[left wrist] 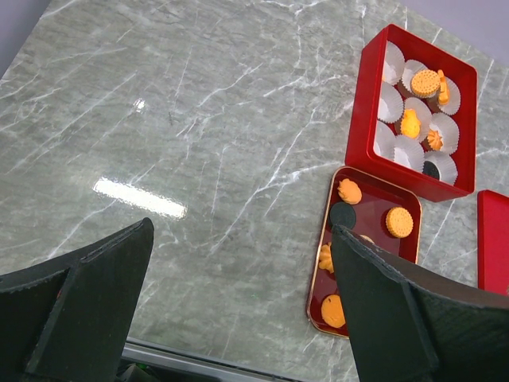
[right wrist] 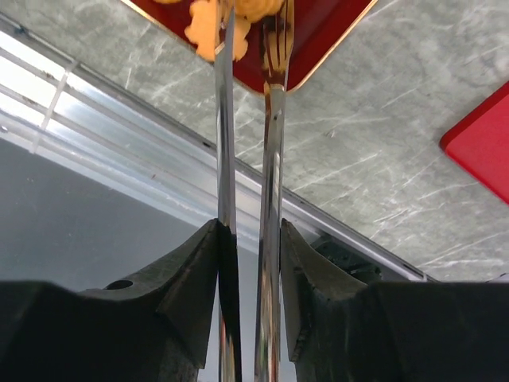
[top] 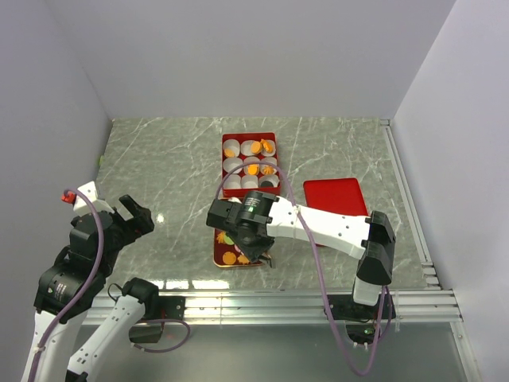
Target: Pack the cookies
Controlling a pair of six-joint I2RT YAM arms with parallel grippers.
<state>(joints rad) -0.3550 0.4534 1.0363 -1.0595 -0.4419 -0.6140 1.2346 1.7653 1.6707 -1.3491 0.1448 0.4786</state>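
Note:
Orange cookies (left wrist: 399, 222) and a dark one (left wrist: 343, 214) lie on a small red tray (top: 216, 247). A red box (top: 225, 151) behind it holds white paper cups, some with cookies (left wrist: 424, 82) in them. My right gripper (top: 256, 243) hovers over the tray, shut on metal tongs (right wrist: 273, 119). The tong tips reach down to an orange flower-shaped cookie (right wrist: 205, 33) on the tray (right wrist: 322, 32); I cannot tell whether they pinch it. My left gripper (top: 135, 215) is open and empty above bare table at the left, well apart from the tray; in its own view (left wrist: 238, 318) the jaws stand wide.
A flat red lid (top: 336, 196) lies right of the tray, also showing in the right wrist view (right wrist: 481, 143). A metal rail (top: 302, 302) runs along the table's near edge. Grey walls close in the left, back and right sides.

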